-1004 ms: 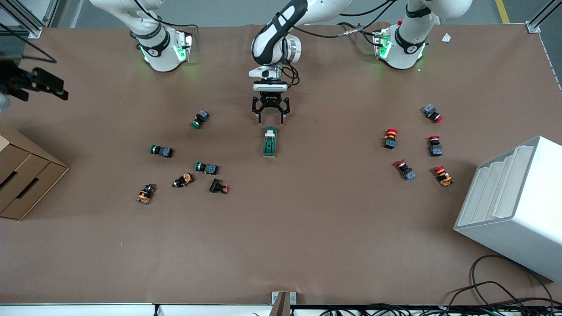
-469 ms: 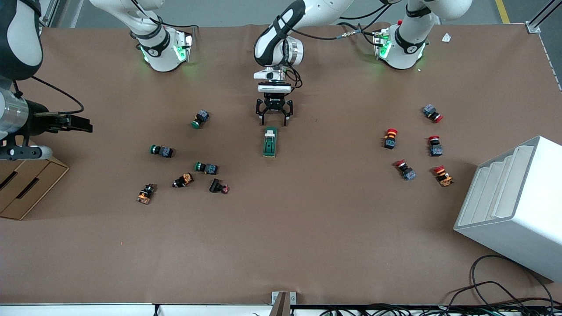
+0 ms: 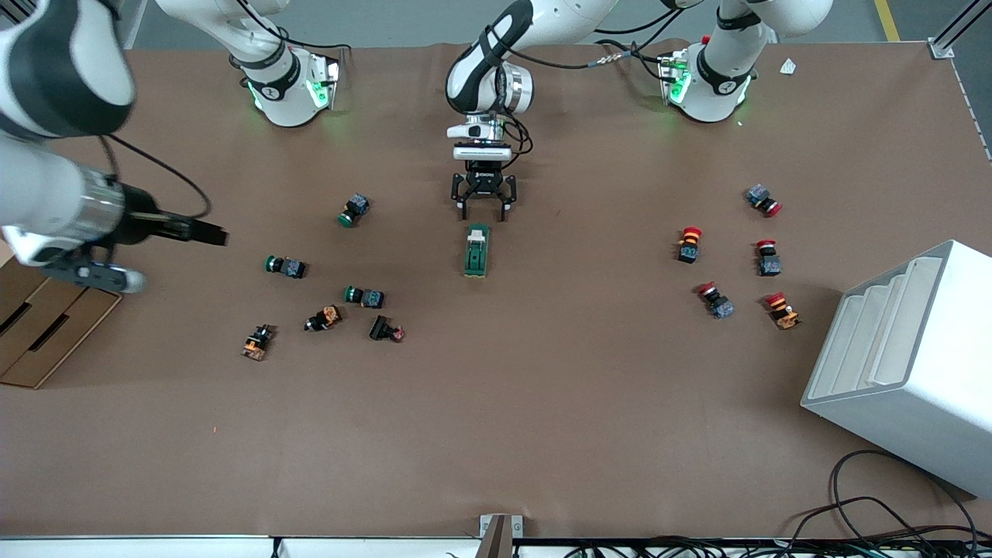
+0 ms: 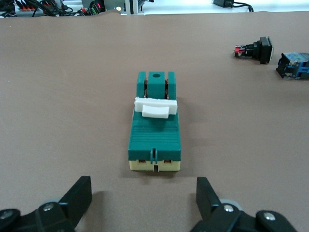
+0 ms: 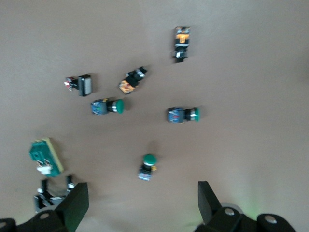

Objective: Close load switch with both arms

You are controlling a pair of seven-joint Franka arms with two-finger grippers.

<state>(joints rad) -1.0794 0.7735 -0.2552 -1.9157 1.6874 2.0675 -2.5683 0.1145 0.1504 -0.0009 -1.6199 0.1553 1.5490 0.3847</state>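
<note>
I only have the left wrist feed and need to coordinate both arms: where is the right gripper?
Observer: The right gripper hangs over the table toward the right arm's end, well apart from the left gripper, which hangs beside the load switch.
Operator: Is it open?
Observer: Yes, the right wrist view shows its fingers spread wide, holding nothing.
Operator: Anything lying between it and the switch?
Observer: Green-capped push buttons; one lies closest to it.

Brown table [image 3: 542, 403], white rack [image 3: 907, 364], cardboard drawers [image 3: 39, 325].
</note>
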